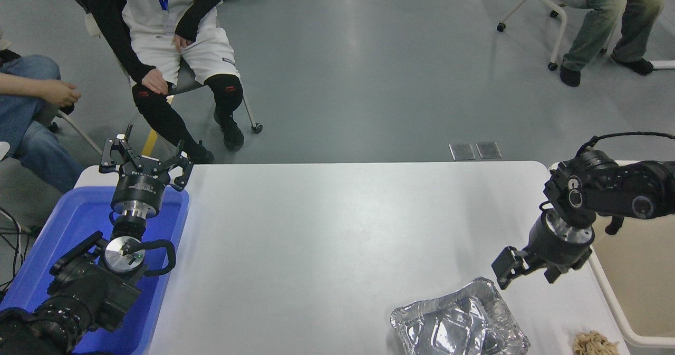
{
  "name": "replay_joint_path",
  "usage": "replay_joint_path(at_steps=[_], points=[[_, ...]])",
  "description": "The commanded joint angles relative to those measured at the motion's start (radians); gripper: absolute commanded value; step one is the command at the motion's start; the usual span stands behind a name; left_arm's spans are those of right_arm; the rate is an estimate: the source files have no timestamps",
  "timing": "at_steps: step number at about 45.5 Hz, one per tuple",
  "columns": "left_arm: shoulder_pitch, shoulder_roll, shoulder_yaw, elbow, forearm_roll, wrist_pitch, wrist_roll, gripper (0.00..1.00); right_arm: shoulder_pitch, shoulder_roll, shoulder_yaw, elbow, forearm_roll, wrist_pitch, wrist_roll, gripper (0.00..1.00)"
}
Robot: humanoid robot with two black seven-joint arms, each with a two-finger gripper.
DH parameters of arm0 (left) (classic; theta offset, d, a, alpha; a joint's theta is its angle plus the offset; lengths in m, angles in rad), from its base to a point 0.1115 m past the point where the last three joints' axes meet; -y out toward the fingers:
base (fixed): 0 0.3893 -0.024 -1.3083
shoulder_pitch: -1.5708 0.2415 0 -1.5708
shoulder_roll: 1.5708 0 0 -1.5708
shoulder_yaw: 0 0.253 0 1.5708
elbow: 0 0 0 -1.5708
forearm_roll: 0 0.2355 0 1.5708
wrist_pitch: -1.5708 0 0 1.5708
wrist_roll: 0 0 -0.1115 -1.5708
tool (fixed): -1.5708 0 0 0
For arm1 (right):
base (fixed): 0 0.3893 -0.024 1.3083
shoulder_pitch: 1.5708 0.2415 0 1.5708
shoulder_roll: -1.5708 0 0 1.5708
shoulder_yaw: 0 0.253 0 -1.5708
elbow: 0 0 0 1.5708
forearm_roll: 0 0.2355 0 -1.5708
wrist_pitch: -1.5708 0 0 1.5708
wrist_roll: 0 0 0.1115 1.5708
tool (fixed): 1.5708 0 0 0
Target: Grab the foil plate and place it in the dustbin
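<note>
The foil plate is a shiny silver tray lying on the white table at the front right, empty. My right gripper hangs just behind and to the right of the plate's far corner, above the table, open and holding nothing. The beige dustbin stands off the table's right edge, right beside the right arm; only its left rim and part of its inside show. My left gripper is parked at the lower left over a blue tub, open and empty.
The bright blue tub sits at the table's left edge under the left arm. A small tan fibrous clump lies at the front right corner, between plate and dustbin. People sit beyond the table's far side.
</note>
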Motion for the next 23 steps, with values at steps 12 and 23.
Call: replay_joint_path(at_steps=[12,23], points=[[0.000,0.000,0.000,0.000,0.000,0.000,0.000,0.99,-0.128,0.034,0.049,-0.060,0.014,-0.128,0.000,1.00],[0.000,0.000,0.000,0.000,0.000,0.000,0.000,0.99,-0.133,0.046,0.075,-0.045,0.005,-0.134,0.000,0.99]])
